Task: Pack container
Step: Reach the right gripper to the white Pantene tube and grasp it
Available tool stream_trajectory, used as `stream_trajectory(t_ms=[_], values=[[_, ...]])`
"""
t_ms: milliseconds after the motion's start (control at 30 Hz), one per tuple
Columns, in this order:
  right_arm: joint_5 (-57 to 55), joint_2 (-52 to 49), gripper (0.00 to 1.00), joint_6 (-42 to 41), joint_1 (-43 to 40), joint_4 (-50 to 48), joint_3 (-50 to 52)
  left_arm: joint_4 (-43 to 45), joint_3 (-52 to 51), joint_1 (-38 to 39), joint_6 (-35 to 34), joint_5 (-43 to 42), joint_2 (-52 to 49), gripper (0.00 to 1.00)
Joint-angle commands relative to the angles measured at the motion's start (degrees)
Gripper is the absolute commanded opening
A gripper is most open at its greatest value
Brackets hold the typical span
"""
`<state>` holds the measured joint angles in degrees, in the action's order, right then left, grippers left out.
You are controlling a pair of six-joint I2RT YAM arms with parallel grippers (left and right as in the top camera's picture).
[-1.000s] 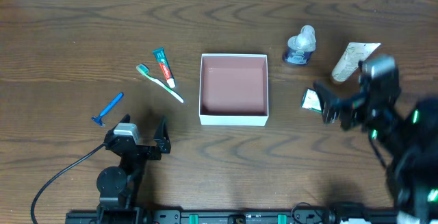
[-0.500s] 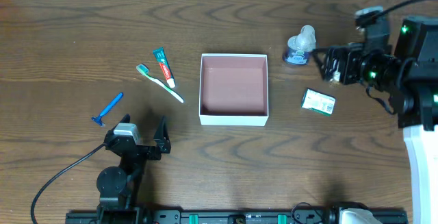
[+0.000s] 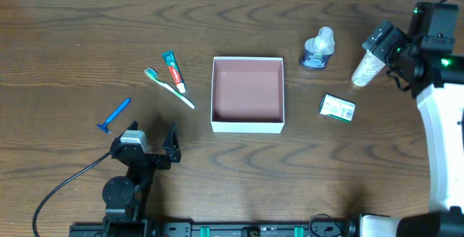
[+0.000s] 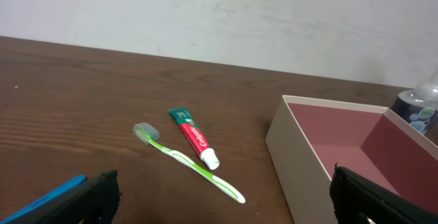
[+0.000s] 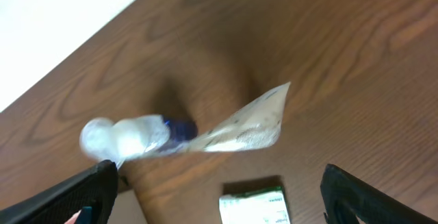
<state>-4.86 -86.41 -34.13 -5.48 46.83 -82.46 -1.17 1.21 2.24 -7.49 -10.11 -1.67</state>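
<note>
- Container [image 3: 246, 94]: it sits mid-table, open side up, with nothing inside its pinkish-brown floor.
- To the container's right lie a clear bottle [image 3: 317, 49], a white tube [image 3: 366, 67] and a small green packet [image 3: 338, 107]. The tube lies farthest out of the three.
- The right gripper [image 5: 219, 172] is spread wide and holds nothing. It hangs beyond the tube on the side away from the container, so the box lies to its left past all three items.
- The tube's long axis runs slanted, its far end leaning away from the container. In the wrist view it lies across the gap between the fingers.
- To the container's left are a toothpaste [image 3: 172, 71], a toothbrush [image 3: 170, 88] and a blue razor [image 3: 114, 115]. The left gripper [image 3: 152, 141] is near them, also wide open and empty.
- The right arm is plainly the nearer one for the tube, so that is probably the next pick.
- Compared with a second ago, the right gripper has drawn back from over the green packet, away from the container, and the packet is now uncovered. No item has shifted.
</note>
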Motion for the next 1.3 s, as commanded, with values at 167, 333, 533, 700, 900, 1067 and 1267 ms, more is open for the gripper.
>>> stream_trajectory(t_ms=[167,333,533,700,900,1067,1267], values=[[-2.4,-2.8,0.9,-8.1,-1.3,0.1,-1.1,-2.0,-1.0,-0.3,0.1,-0.6,-0.1,0.98],[-2.4,-3.8,0.86,-8.7,-1.8,-0.2,-1.1,-2.0,-1.0,-0.3,0.1,-0.6,-0.1,0.98],[-2.4,-6.3,0.82,-8.8,-2.1,-1.2,-1.1,-2.0,-1.0,-0.3,0.1,-0.6,-0.1,0.98],[-2.1,-8.5,0.75,-9.0,-2.1,-2.9,-1.1,-2.0,-1.0,-0.3,0.1,-0.6,-0.1,0.98],[-2.0,-9.2,0.4,-8.9,-2.1,-4.4,-1.1,-2.0,-1.0,-0.3,0.1,-0.6,-0.1,0.98],[-2.0,-9.2,0.1,-8.9,-2.1,-4.4,-1.1,-2.0,-1.0,-0.3,0.1,-0.6,-0.1,0.98],[-2.0,-9.2,0.01,-5.5,-2.1,-4.2,-1.1,-2.0,-1.0,-0.3,0.1,-0.6,-0.1,0.98]])
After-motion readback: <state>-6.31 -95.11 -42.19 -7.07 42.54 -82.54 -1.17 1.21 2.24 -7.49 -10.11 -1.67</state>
